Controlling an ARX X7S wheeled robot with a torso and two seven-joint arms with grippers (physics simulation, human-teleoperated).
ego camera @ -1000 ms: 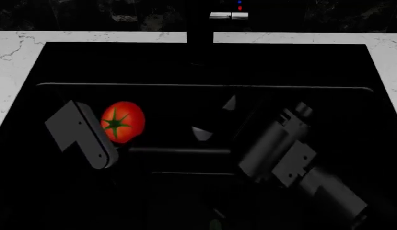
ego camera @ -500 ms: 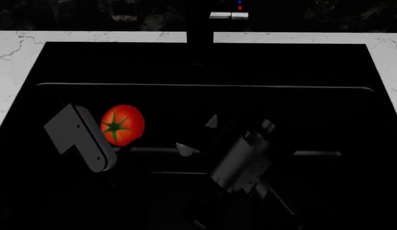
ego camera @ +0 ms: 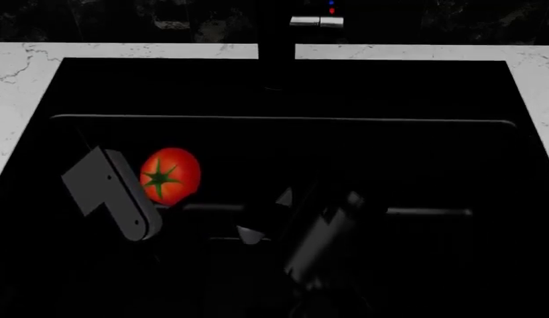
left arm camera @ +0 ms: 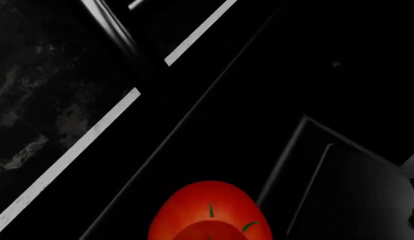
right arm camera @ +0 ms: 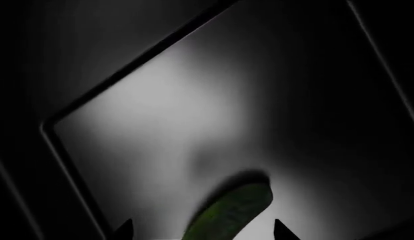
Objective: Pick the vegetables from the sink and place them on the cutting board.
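The left gripper [ego camera: 173, 192] grips the tomato [ego camera: 171, 173], smooth and easily bruised. The right gripper [right arm camera: 201, 231] straddles the stiff, slippery cucumber [right arm camera: 228, 212]; closed or not, I cannot tell.

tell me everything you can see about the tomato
The tomato is round, glossy and bright red, with a dark green star-shaped stem facing the head camera. It looks whole and unmarked. It is held above the black sink, toward its left side, right beside the left arm's grey wrist housing. The left wrist view shows it close up at the picture's edge. The left pincer grips it; its fingers are lost in the dark.
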